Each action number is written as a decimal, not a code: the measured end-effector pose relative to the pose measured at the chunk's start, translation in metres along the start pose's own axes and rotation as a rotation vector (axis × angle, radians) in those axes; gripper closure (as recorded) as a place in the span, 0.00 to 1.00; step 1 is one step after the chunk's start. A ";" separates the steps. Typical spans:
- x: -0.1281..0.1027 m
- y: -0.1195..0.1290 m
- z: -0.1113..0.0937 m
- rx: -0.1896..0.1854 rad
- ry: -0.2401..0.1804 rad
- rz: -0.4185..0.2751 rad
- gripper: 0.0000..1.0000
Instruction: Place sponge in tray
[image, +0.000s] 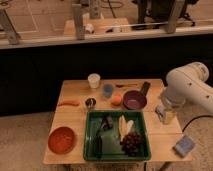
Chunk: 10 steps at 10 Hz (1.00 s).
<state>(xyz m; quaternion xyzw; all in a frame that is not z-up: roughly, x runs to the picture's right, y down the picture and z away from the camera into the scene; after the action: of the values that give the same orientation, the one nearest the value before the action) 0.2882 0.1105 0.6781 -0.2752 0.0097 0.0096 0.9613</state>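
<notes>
**Wooden surface (75, 120), sponge (184, 146) waiting at its near right corner**

Crowded with dishes: dark green tray (116, 113) at the front middle, carrying grapes (131, 142) and some pale slices. Purple bowl (134, 100) just behind it, orange bowl (62, 139) at the near left. Sponge lying flat, well apart from the tray's right wall and untouched.

Tool (165, 118) hanging over the right edge, near the tray's far right corner, jaws spread wide and empty.

Step in hand, by the look of it: reaching for the sponge. Best done by swinging toward the near corner and coming straight down over the block, jaws across its shorter sides. Close only once low enough to catch the thin edges. Gentle contact advised so close to the edge, given the risk of nudging the sponge off. Then lift clear of the raised rim and aim for bare green floor, away from the grapes.
</notes>
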 end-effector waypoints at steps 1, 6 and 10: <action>0.003 0.013 -0.004 0.010 -0.005 -0.046 0.20; 0.017 0.110 -0.019 0.062 -0.095 -0.344 0.20; 0.025 0.155 -0.018 0.041 -0.131 -0.582 0.20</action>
<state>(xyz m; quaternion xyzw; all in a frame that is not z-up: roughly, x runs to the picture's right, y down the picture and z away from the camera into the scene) 0.3097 0.2331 0.5799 -0.2458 -0.1317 -0.2489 0.9275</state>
